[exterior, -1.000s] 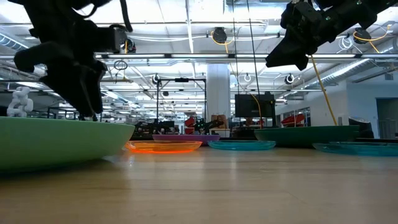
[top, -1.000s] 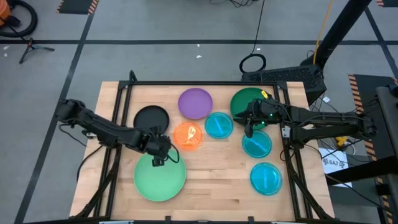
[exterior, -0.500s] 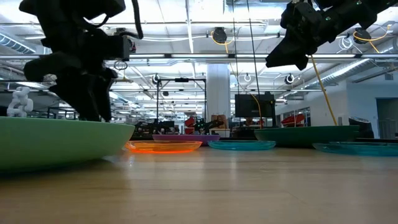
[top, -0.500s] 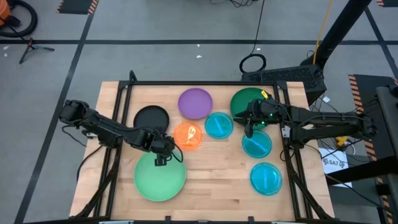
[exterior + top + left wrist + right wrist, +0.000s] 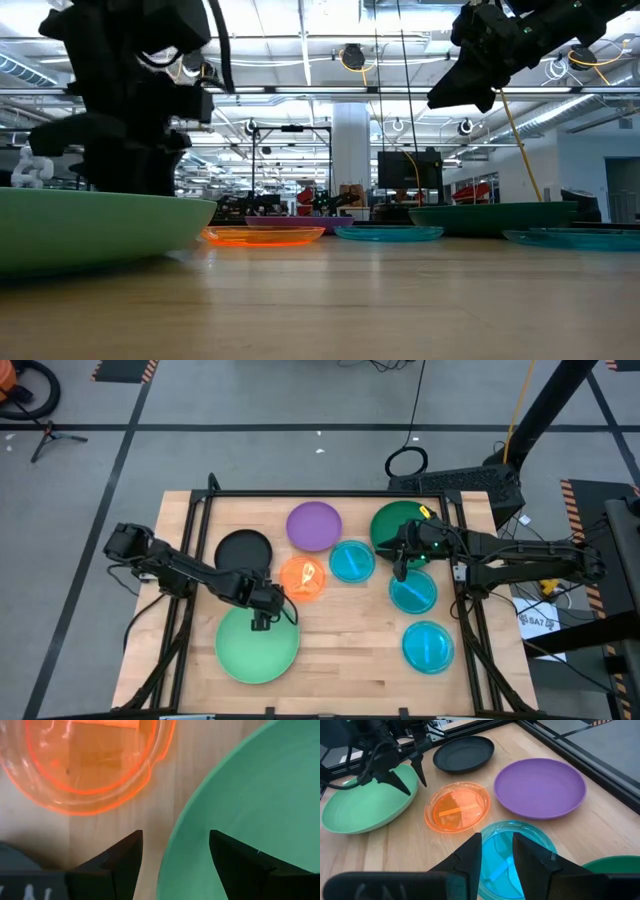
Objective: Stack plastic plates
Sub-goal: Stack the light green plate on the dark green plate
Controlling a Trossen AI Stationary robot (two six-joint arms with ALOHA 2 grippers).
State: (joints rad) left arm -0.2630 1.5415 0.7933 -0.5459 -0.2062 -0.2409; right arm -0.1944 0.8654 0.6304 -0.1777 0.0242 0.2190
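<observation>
Left gripper (image 5: 261,622) is hanging over the mint green plate (image 5: 258,645), fingers apart and straddling its rim beside the orange plate (image 5: 301,579). Right gripper (image 5: 399,572), fingers slightly apart and empty, is hovering between a cyan plate (image 5: 351,560) and the dark green plate (image 5: 396,522). Plates are lying unstacked across the bench (image 5: 340,650).

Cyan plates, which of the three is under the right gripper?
The cyan plate beside the orange plate and purple plate; the right gripper hovers open over it. The other two lie nearer the table's right edge.
</observation>
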